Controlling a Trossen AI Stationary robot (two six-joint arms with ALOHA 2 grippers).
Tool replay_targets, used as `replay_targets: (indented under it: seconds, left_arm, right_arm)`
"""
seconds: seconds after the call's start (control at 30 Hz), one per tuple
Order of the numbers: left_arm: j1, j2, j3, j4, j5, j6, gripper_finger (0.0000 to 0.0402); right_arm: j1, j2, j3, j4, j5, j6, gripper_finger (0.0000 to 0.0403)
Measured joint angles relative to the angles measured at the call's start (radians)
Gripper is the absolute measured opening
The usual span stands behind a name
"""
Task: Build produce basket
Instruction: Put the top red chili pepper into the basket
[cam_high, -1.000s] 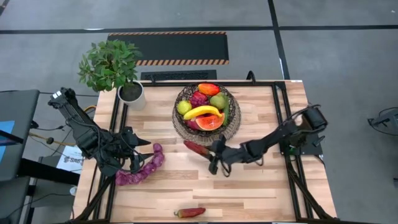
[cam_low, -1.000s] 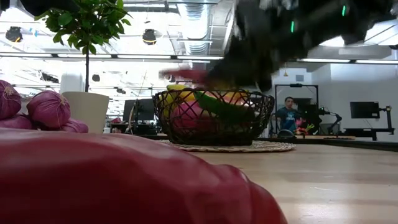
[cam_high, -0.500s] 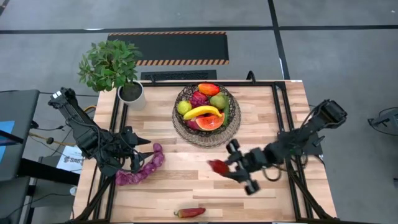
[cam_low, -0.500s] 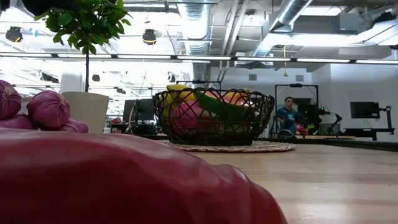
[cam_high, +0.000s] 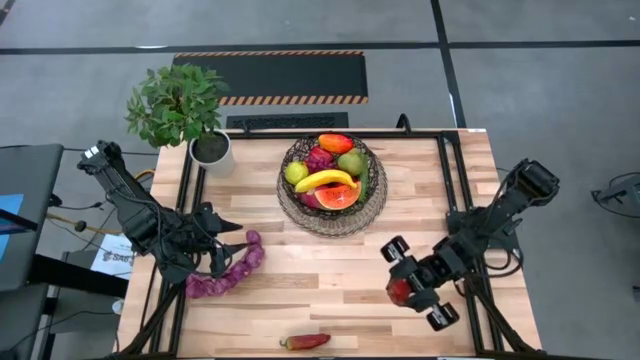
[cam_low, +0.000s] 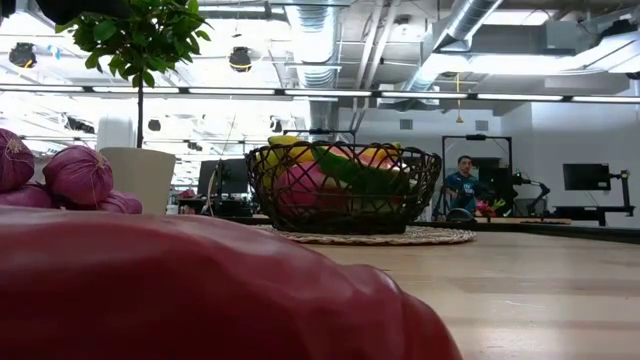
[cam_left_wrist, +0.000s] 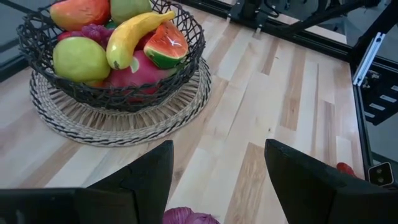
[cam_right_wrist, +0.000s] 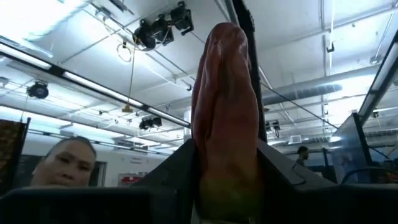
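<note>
**Right gripper grasps a red pepper, away from the basket**

The right gripper (cam_high: 403, 291) is at the near right of the table (cam_high: 420, 200), its fingers clamped on a red pepper (cam_high: 399, 292). In the right wrist view that pepper (cam_right_wrist: 225, 118) stands up between the two dark fingers, with only ceiling lights and a person's head behind it, so the gripper is tilted upward.

The basket (cam_high: 372, 195) sits on its wicker base at the far middle of the table, well apart from the held pepper, to its far left. It holds a banana (cam_high: 325, 179), watermelon slice (cam_high: 340, 196), green apple (cam_high: 295, 172), grapes (cam_high: 319, 157) and other fruit.

The left gripper (cam_high: 222, 258) waits at the near left, fingers spread and holding nothing, just beside the purple string (cam_high: 228, 275). Its wrist view shows the tip of the string (cam_left_wrist: 188, 216) between the fingers and looks across to the basket (cam_left_wrist: 112, 99).

A second pepper (cam_high: 307, 341) lies at the near edge; in the low view it fills the foreground (cam_low: 200, 290). The low view shows neither gripper. A potted plant (cam_high: 180, 105) stands at the far left corner.
</note>
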Motion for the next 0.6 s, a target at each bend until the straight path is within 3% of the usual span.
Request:
replay_targets:
  seconds: [0.13,0.3,0.6]
  left_arm:
    - [0.000,0.000,0.000,0.000,-0.001,0.000,0.0237]
    - [0.000,0.000,0.000,0.000,0.001,0.001,0.0237]
    - [0.000,0.000,0.000,0.000,0.031,0.000,0.0237]
  right_arm:
    - [-0.003,0.001,0.000,-0.060,0.009,-0.015,0.0148]
    - [-0.009,0.002,0.000,-0.285,0.118,-0.087,0.0151]
    - [-0.035,0.002,0.000,-0.617,0.514,-0.223,0.0146]
